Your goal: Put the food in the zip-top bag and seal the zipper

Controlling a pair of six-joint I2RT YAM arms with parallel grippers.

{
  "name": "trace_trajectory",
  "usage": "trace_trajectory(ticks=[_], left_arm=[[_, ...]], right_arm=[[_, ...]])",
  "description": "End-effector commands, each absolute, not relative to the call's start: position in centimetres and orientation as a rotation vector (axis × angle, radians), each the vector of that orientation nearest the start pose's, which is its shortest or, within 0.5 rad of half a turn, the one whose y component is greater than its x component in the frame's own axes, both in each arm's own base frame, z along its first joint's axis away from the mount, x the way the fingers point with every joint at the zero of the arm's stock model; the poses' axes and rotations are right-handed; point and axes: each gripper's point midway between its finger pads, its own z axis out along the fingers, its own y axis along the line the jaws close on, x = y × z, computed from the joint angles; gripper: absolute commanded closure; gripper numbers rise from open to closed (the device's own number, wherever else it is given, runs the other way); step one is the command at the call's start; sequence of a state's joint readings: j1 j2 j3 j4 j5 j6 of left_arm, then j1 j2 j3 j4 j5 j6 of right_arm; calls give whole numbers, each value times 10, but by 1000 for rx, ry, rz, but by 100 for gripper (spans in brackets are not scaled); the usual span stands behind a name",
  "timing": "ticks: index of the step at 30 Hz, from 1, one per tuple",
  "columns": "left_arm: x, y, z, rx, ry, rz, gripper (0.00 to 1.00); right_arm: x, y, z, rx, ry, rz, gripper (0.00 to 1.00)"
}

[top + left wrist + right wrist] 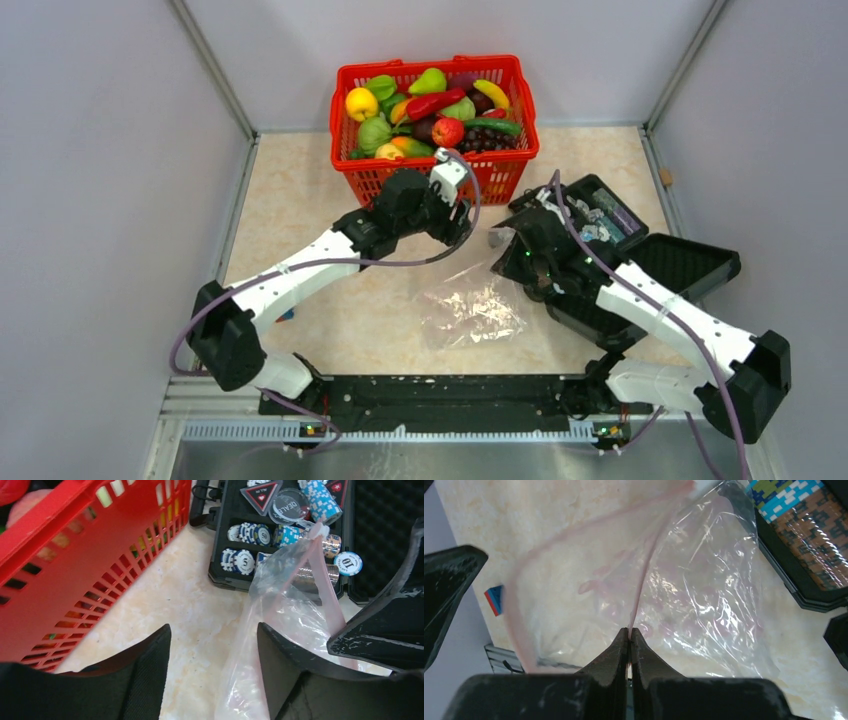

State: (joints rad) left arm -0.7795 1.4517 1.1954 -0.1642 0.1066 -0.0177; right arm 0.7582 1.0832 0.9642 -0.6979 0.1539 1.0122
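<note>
Right hand [629,631] pinches the zipper [644,565]; left hand [214,630] gapes wide, empty. The strip could slip free, collapsing the bag [709,595] before food [432,104] arrives.

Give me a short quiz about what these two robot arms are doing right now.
1. True or false: the right gripper is shut on the zipper of the zip-top bag.
2. Fill in: the jaws of the left gripper stand ____, holding nothing.
3. Where is the food? A in the zip-top bag; B in the red basket; C in the left gripper.
Key: 1 true; 2 open; 3 B.
</note>
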Motion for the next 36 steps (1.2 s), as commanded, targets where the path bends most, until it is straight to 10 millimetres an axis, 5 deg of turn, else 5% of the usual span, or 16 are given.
trace_trajectory(ticks=[1, 11, 20, 26, 30, 36], left_arm=[[308, -317, 287, 790, 1749, -664, 29], [329, -275, 339, 737, 1639, -542, 1], [418, -221, 389, 463, 1677, -522, 1], [463, -231, 381, 493, 1738, -680, 3], [492, -241, 358, 629, 1730, -658, 10], [530, -225, 336, 732, 1659, -666, 7]], right_arm=[[237, 237, 195, 421, 2349, 796, 100], [259, 258, 186, 416, 2346, 851, 100], [272, 266, 186, 406, 2337, 864, 100], [271, 266, 184, 399, 2342, 865, 100], [271, 265, 187, 398, 2334, 872, 100], [269, 268, 192, 387, 2325, 898, 100]])
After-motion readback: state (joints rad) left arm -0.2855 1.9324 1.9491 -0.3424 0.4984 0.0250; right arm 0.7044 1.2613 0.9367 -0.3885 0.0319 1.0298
